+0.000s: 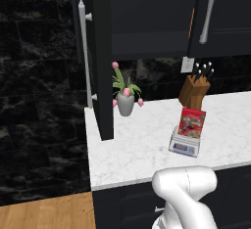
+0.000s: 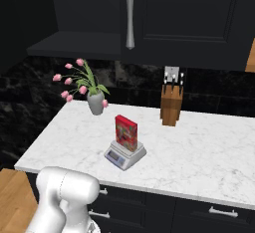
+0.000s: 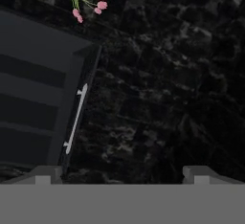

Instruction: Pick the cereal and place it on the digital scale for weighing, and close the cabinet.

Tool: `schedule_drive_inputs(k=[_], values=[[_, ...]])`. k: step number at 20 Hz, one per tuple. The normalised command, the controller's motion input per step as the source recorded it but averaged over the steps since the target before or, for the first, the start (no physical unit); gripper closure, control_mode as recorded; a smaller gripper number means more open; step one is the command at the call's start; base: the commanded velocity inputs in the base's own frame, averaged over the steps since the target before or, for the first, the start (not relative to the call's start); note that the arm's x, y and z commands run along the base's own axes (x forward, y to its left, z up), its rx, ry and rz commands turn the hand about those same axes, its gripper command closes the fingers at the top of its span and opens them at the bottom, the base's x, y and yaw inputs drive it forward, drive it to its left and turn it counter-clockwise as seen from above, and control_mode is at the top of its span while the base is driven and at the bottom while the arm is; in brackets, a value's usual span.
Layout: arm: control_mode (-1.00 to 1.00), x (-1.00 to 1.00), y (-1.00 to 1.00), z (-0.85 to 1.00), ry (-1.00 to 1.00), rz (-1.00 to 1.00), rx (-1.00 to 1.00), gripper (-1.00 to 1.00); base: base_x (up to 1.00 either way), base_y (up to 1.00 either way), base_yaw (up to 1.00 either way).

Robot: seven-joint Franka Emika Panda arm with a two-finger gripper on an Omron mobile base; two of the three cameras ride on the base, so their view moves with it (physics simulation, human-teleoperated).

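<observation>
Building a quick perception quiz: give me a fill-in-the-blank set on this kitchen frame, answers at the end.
1. The cereal stands upright on the ____.
2. The left door of the cabinet is swung ____.
3. The vase holds ____ tulips.
4. The wooden knife block stands on the counter against the ____ wall.

Missing words: digital scale; open; pink; back

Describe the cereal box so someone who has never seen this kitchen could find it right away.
Start at the white marble counter under the black wall cabinet. Near its front edge sits a small silver-grey digital scale, and the thin red cereal box printed with multicoloured round pieces stands upright on it. The wooden knife block and grey vase of pink tulips stand further back.
</observation>
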Motion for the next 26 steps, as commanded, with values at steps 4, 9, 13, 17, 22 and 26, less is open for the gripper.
schedule_drive_inputs(k=[4, 9, 13, 17, 22, 26], values=[[-1.00, 0.98, 0.95, -0.23, -0.08, -0.35, 0.00, -1.00, 0.00, 0.00, 0.00], [-1.00, 1.00, 0.41, -0.28, -0.17, -0.26, 0.00, -1.00, 0.00, 0.00, 0.00], [-1.00, 1.00, 0.13, -0.33, -0.19, -0.18, 0.00, -1.00, 0.00, 0.00, 0.00], [-1.00, 1.00, 0.28, -0.46, -0.08, -0.17, 0.00, -1.00, 0.00, 0.00, 0.00], [-1.00, 0.99, 0.07, -0.29, 0.00, -0.02, 0.00, -1.00, 0.00, 0.00, 0.00], [-1.00, 0.65, 0.17, -0.10, -0.11, -0.08, 0.00, -1.00, 0.00, 0.00, 0.00]])
